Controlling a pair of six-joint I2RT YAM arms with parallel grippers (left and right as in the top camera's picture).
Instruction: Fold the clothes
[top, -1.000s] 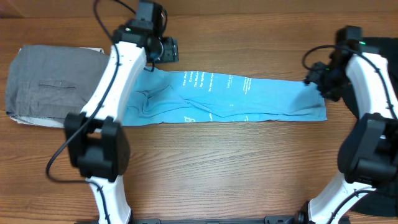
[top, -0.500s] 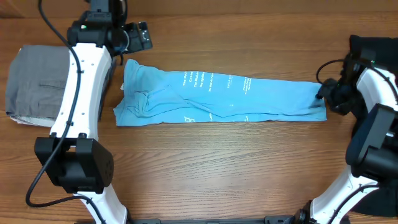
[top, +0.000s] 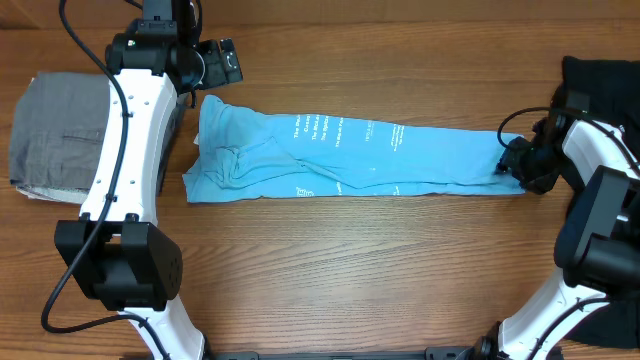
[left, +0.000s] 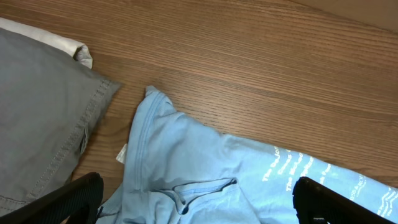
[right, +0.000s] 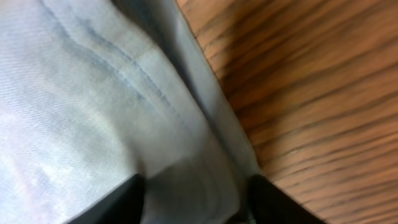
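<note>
The clothes are one light blue T-shirt (top: 360, 150) lying in a long strip across the table, white lettering up. My left gripper (top: 225, 62) hovers past its left end, open, with nothing between the fingers. In the left wrist view the collar end of the shirt (left: 186, 155) lies flat below the wide-spread left gripper (left: 199, 202). My right gripper (top: 512, 160) sits at the strip's right end. In the right wrist view its fingers (right: 118, 205) straddle the shirt's stitched hem (right: 93, 93) with a gap left, and cloth lies between them on the right gripper (right: 194, 205).
A folded grey garment (top: 70, 125) rests on something white at the table's left, close to the shirt's collar end, and shows in the left wrist view as grey cloth (left: 37, 112). A black item (top: 600, 80) lies at the right edge. Bare wood (top: 350, 270) lies in front.
My left arm swung back and left off the shirt's left end and its jaws opened wide. My right gripper came down onto the shirt's right end, its jaws narrowing.
</note>
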